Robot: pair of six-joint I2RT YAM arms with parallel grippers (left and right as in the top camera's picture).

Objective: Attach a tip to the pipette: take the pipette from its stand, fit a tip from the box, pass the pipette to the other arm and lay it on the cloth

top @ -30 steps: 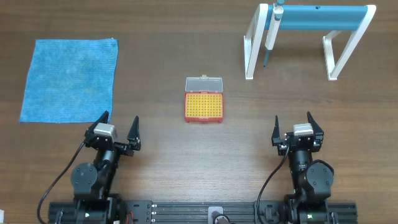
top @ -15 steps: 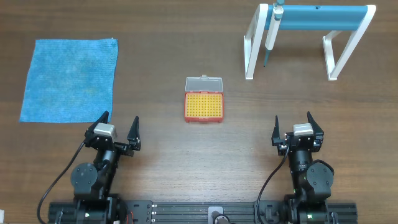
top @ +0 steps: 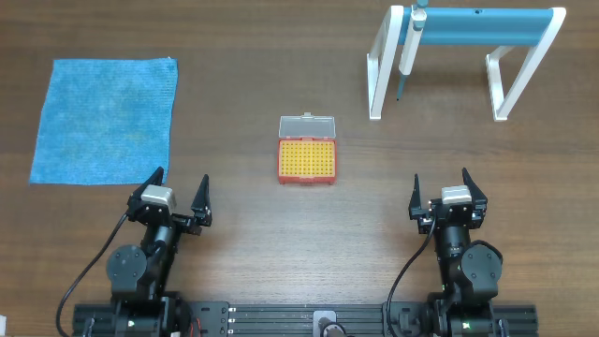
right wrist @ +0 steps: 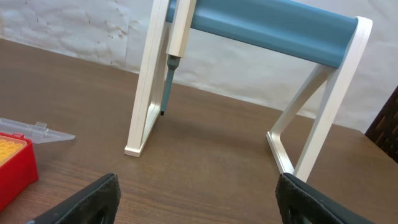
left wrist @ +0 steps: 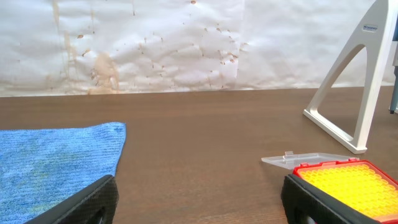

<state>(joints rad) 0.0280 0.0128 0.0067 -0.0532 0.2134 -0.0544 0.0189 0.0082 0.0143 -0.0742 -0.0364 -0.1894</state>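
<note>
My left hand (top: 182, 176) sits at about seven o'clock on the counter (top: 234, 84), its two fingers (left wrist: 93, 202) spread wide apart and pointing toward twelve. My right hand (top: 440, 176) sits at about five o'clock, spread just as wide and pointing the same way. Both are well apart from the pipette and the tip box.

The pipette (top: 409, 51) hangs upright in its stand (top: 482, 26), far off at about one o'clock on the counter. It is at the stand's nine o'clock end, just beside the white leg there. Its body is pale and its slim dark nose points downward. I cannot tell how near the nose comes to the counter. The stand is a blue bar carried on white legs at either end, and from my right hand it lies at about twelve.

The tip box (top: 306, 161) stands near the middle of the counter, between my two hands and farther toward twelve. It is at about two o'clock from my left hand and ten o'clock from my right. It is red, with a yellow rack of tips showing on top. Its clear lid (top: 307, 124) is thrown open and lies back on the twelve o'clock side.

The cloth (top: 105, 120) is blue and lies flat at about ten o'clock on the counter, well apart from the tip box. Its near edge is close to my left hand, at about eleven o'clock from it.

Beyond the far edge of the counter is a pale, stained wall (left wrist: 155, 43)
</note>
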